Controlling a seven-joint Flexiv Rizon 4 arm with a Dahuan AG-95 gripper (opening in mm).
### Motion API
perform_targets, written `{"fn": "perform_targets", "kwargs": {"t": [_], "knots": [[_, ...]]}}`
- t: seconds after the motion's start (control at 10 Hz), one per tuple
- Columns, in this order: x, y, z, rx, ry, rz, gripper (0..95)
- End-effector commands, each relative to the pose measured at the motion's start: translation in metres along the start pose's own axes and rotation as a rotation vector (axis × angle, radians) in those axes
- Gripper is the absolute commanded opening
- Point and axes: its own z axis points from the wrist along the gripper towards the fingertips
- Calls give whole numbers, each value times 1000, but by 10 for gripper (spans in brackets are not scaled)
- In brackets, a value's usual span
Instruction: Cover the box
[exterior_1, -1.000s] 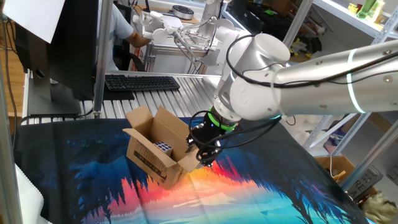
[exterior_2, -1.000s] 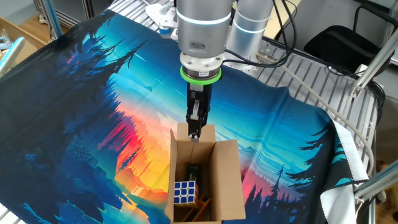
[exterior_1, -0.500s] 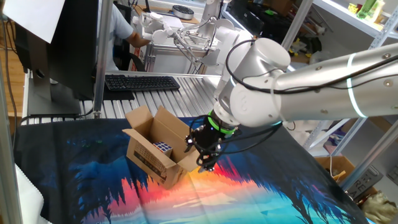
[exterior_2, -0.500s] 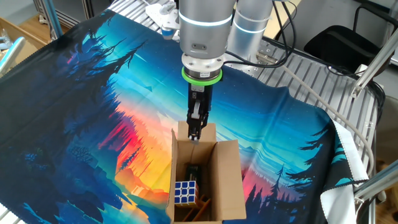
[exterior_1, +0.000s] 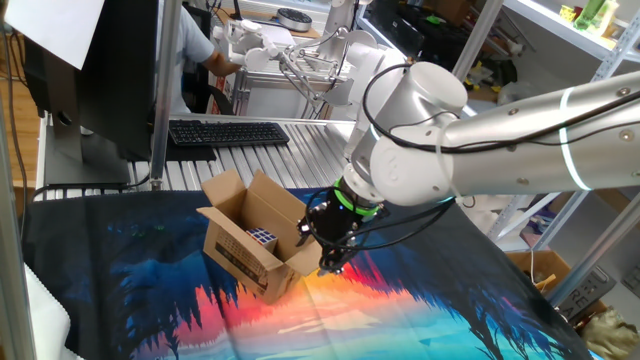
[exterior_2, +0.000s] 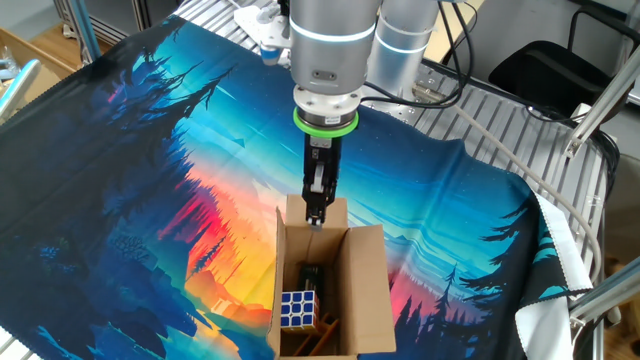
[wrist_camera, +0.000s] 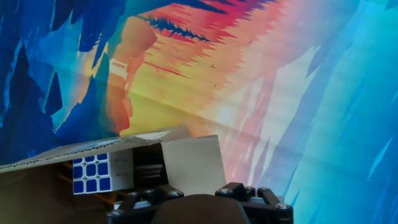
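The box (exterior_1: 243, 248) stands open on the colourful cloth, its four flaps up or splayed outward. In the other fixed view the box (exterior_2: 345, 290) sits at the bottom edge, with a Rubik's cube (exterior_2: 298, 308) inside. My gripper (exterior_1: 328, 262) points down at the end flap nearest the arm. Its fingertips (exterior_2: 314, 214) sit right at that flap's top edge. The hand view shows the pale flap (wrist_camera: 189, 165) just ahead of the hand, with the cube (wrist_camera: 91, 175) to its left. The fingers appear apart, with an open gap between them.
The printed cloth (exterior_1: 420, 310) covers the table. Behind it lie a black keyboard (exterior_1: 228, 132) and a monitor (exterior_1: 90, 70) on the slatted metal top. A dark item (exterior_2: 312, 276) lies in the box beside the cube. The cloth's white hem (exterior_2: 560, 290) hangs at the right.
The hand has kept its height beside the box's near flap. The box and cube have not moved.
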Motion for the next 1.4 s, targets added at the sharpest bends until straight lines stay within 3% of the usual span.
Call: {"fn": "perform_targets", "kwargs": {"t": [0.1, 0.4, 0.6, 0.8, 1.1, 1.3, 1.4], "knots": [[1, -1, -1, 3, 0, -5, 0], [2, -1, -4, 15, -5, -28, 0], [6, -2, -7, 33, -32, -57, 0], [7, -1, -10, 48, -41, -81, 0], [6, 4, -14, 58, -33, -88, 0], [7, 9, -26, 84, -20, -79, 0], [8, 12, -30, 86, -16, -56, 190]]}}
